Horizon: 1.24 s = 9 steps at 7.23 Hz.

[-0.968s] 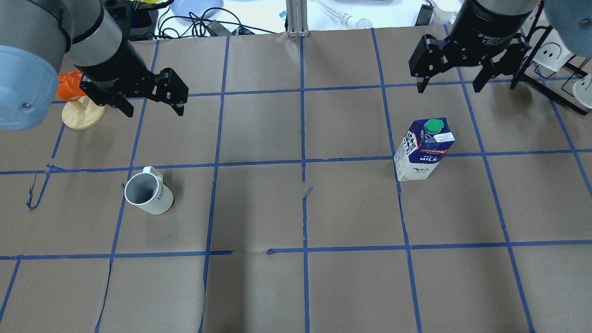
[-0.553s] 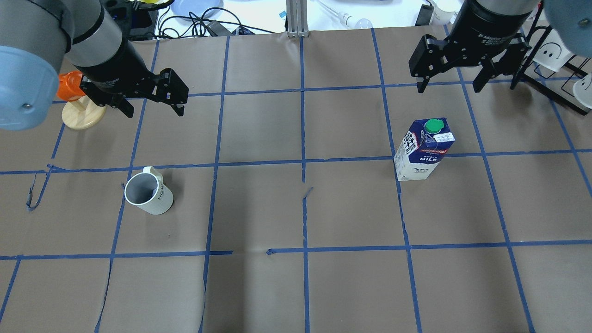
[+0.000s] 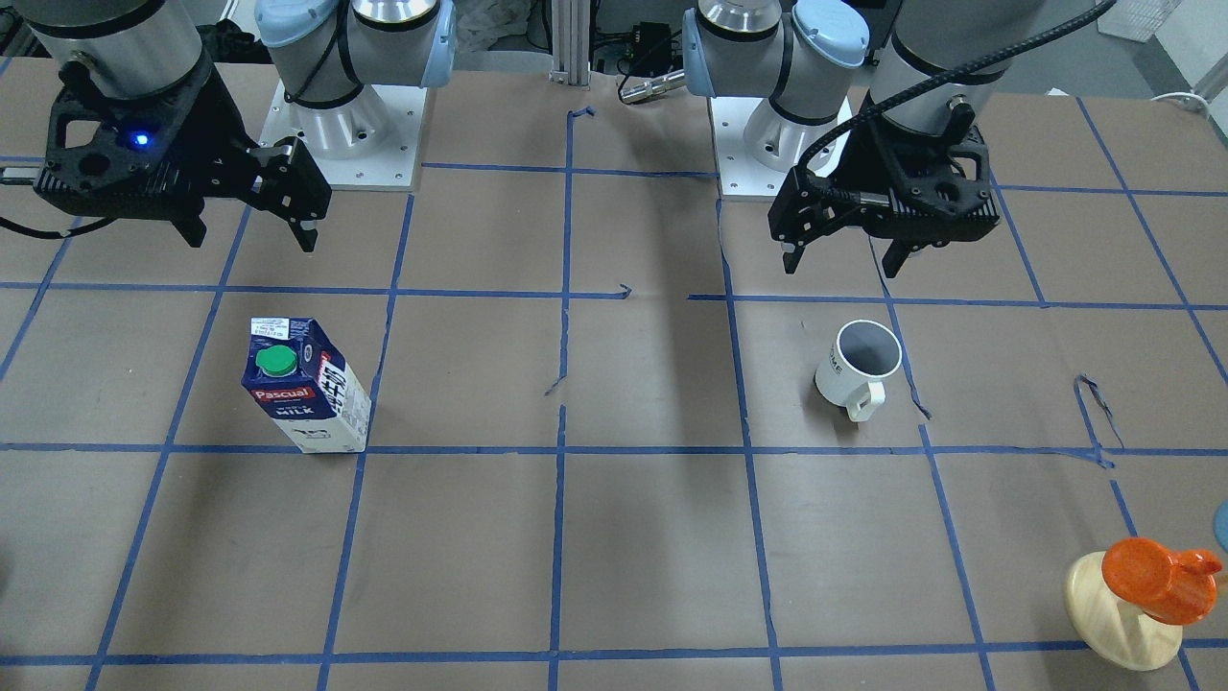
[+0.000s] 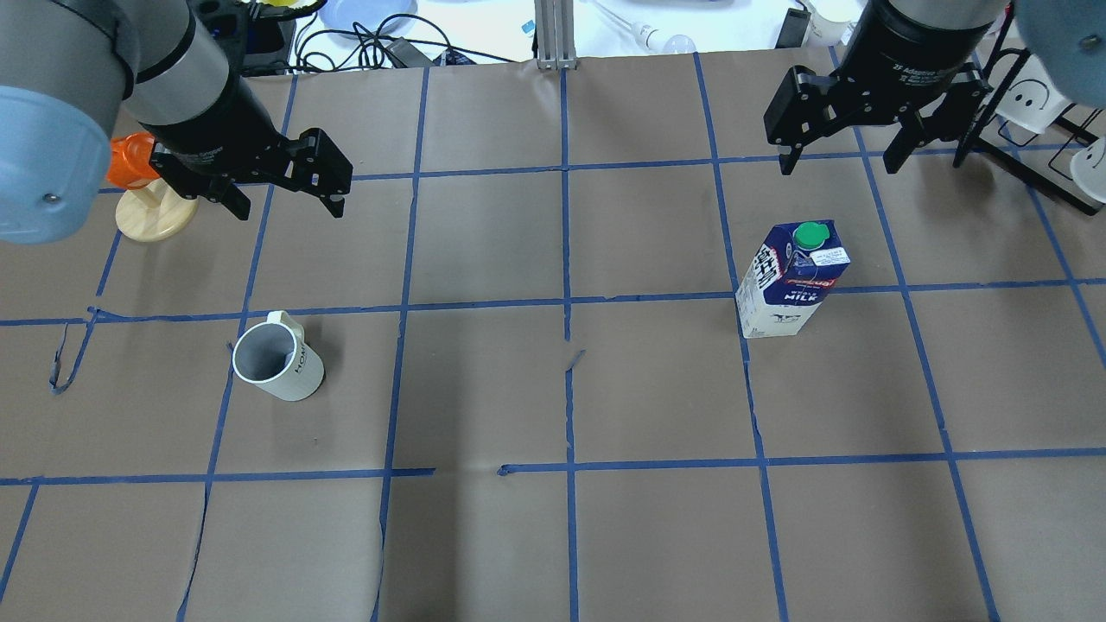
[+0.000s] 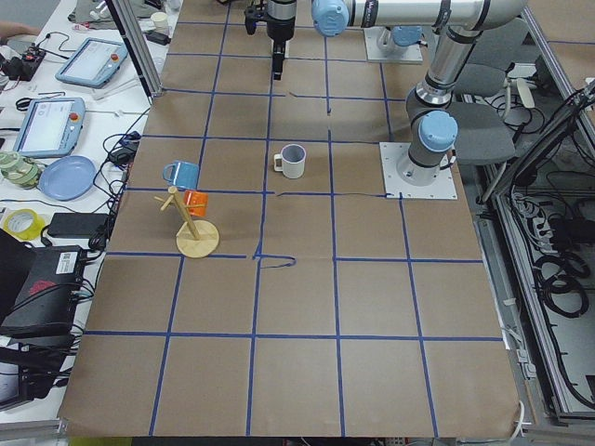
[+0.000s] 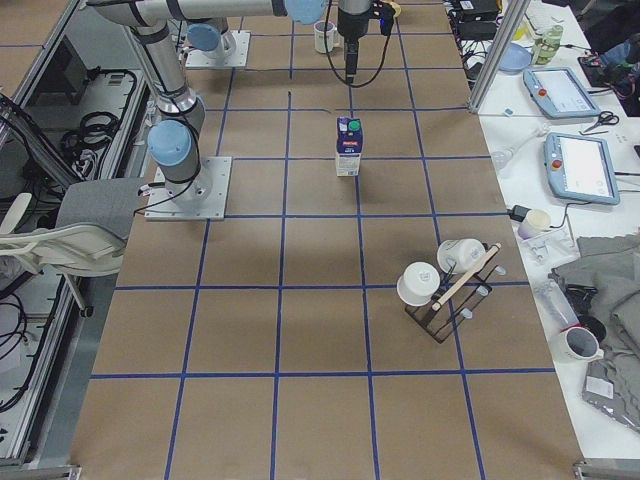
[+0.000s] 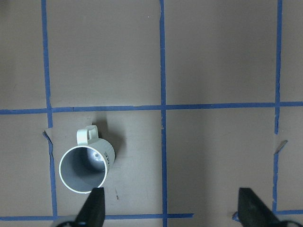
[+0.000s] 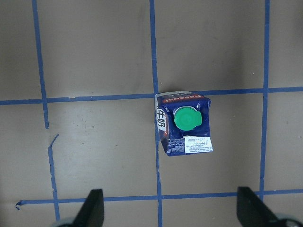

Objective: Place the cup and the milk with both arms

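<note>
**Exterior front-facing view.** We found the left gripper (image 3: 840, 261) above the table (image 3: 652, 576), jaws apart and empty, on the robot's side of the cup (image 3: 857, 369). The right gripper (image 3: 251, 235) hung likewise, jaws apart and empty, on the robot's side of the milk (image 3: 305, 389). Both items stood upright and well apart. We judged that neither pick had begun.

**Overhead exterior view.** Each gripper was offset from its item. A straight descent would have closed on nothing.

**Exterior left view.** The cup shared its side of the table with a wooden mug tree (image 5: 191, 232). We judged that a wide swing of the left arm could strike it.

**Exterior right view.** The milk stood tall and narrow. A glancing contact from one finger would probably have tipped it.

**Left wrist-mounted view.** The cup lay low and to one side, close by one of the fingers (image 7: 94, 208) rather than between the two. Without lateral correction, that finger would have landed on the table beside the cup. The handle could also have fouled a jaw.

**Right wrist-mounted view.** The milk lay roughly midway between the fingers but ahead of them, slightly skewed to the tape lines (image 8: 152, 47). Closing on its corners could have twisted it, and excess force could have crushed it.
</note>
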### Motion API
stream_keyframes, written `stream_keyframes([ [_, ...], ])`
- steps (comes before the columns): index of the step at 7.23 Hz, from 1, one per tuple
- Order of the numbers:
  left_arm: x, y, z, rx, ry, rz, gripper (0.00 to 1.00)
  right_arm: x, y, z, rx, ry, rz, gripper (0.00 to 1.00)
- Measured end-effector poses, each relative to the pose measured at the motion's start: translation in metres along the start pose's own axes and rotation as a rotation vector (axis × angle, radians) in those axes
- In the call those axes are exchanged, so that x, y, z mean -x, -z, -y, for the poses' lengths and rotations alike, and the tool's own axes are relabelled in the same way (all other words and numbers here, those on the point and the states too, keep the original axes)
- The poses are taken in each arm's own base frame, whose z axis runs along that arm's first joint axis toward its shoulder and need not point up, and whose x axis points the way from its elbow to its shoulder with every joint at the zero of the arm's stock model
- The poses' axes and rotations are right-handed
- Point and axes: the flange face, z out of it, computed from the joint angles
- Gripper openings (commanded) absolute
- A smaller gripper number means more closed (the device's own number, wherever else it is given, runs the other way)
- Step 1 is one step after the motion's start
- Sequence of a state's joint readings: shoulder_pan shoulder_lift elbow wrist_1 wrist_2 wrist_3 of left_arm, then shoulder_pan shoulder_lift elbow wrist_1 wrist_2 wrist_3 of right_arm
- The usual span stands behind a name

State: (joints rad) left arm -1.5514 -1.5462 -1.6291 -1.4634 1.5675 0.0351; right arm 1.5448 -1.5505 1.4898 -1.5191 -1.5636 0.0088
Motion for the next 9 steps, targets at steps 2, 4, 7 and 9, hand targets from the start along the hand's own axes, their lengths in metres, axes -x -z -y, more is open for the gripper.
stream_keyframes([
  [2, 0.023, -0.004, 0.005, 0.011, -0.030, 0.005, 1.00, 0.000, -0.014, 0.006, 0.018, 0.006, -0.001, 1.00],
  [4, 0.093, -0.054, 0.013, 0.098, -0.059, -0.012, 1.00, -0.005, -0.052, 0.034, 0.043, 0.009, -0.003, 0.96],
  [7, 0.158, -0.146, -0.011, 0.159, -0.045, -0.038, 1.00, -0.018, -0.122, 0.067, 0.127, 0.045, -0.023, 0.95],
  [9, 0.167, -0.182, -0.022, 0.191, 0.019, -0.055, 1.00, -0.024, -0.162, 0.064, 0.154, 0.060, -0.031, 0.95],
])
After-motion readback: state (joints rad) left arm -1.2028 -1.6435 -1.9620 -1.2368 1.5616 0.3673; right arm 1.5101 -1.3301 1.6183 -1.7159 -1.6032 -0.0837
